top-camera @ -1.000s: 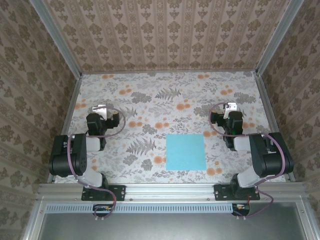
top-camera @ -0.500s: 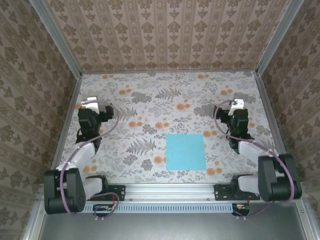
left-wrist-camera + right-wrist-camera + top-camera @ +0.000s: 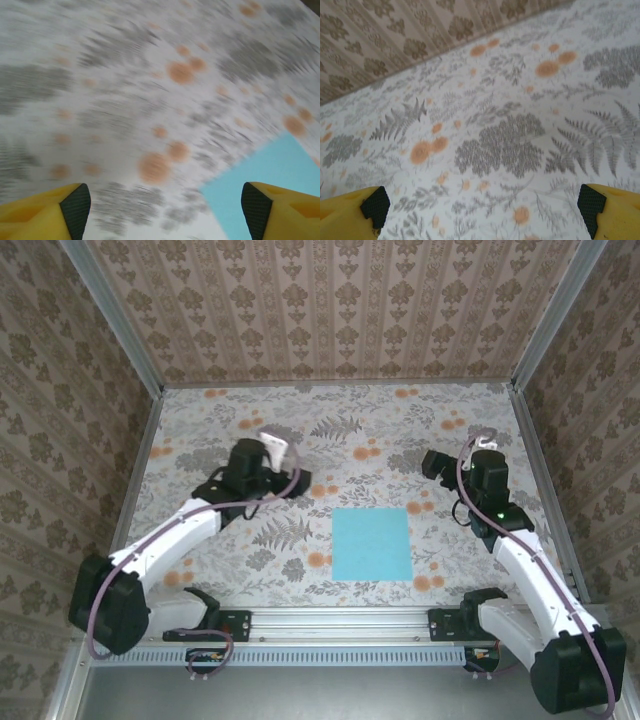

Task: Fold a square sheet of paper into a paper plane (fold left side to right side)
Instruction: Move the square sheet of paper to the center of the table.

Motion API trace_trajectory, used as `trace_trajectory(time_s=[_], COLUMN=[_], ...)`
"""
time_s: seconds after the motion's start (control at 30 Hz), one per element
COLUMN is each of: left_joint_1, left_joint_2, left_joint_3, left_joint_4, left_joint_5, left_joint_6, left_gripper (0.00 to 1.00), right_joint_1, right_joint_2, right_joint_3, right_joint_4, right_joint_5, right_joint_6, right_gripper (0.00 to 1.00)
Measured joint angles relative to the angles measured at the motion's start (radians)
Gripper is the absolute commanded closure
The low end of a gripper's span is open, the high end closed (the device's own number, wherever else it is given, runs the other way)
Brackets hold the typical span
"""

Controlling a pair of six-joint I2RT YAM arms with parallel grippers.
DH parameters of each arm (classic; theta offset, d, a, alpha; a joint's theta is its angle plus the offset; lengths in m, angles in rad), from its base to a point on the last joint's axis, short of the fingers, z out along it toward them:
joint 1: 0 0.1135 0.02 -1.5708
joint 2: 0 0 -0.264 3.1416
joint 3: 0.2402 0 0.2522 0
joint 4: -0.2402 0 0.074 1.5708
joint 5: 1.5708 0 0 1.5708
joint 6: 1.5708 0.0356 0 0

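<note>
The square sheet of paper [image 3: 371, 543] is light cyan-blue and lies flat and uncreased on the floral table, near the front and right of centre. A paper plane is out of view. My left gripper [image 3: 288, 484] hovers up and to the left of the sheet, apart from it. In the left wrist view, which is blurred by motion, the left gripper [image 3: 165, 212] stands open with nothing between its yellow fingers [image 3: 75, 207], and the sheet's corner [image 3: 272, 167] shows at lower right. My right gripper [image 3: 434, 464] is beyond the sheet's far right corner. It [image 3: 484, 207] is open over bare tablecloth.
The floral tablecloth [image 3: 330, 430] is walled in by patterned panels at the back [image 3: 330, 310] and on both sides. A metal rail [image 3: 340, 625] with the arm bases runs along the near edge.
The left arm has swung from the left edge toward the middle, closer to the sheet, its jaws a little narrower. The right arm has stretched out and shifted slightly. The sheet has not moved.
</note>
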Motion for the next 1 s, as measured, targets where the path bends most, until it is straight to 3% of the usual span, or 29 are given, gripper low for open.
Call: trace_trajectory(time_s=[0.17, 0.37, 0.67, 1.0], left_joint_1=[-0.207, -0.323, -0.402, -0.414], left_joint_2=[0.122, 0.344, 0.6, 0.694], left_joint_3=[0.054, 0.156, 0.351, 0.424], left_joint_4=[-0.091, -0.133, -0.205, -0.297], left_joint_5=[0.037, 0.064, 0.056, -0.006], left_joint_6=[0.017, 0.032, 0.06, 0.078], left_gripper=[0.36, 0.53, 0.7, 0.74], right_joint_1=[0.004, 0.006, 0.006, 0.006], right_joint_2=[-0.052, -0.092, -0.108, -0.108], right_joint_3=[0.01, 0.011, 0.014, 0.016], right_joint_4=[-0.162, -0.256, -0.293, -0.308], right_joint_5=[-0.001, 0.004, 0.024, 0.031], right_joint_6=[0.014, 0.013, 0.01, 0.008], right_gripper=[0.0, 0.0, 0.0, 0.0])
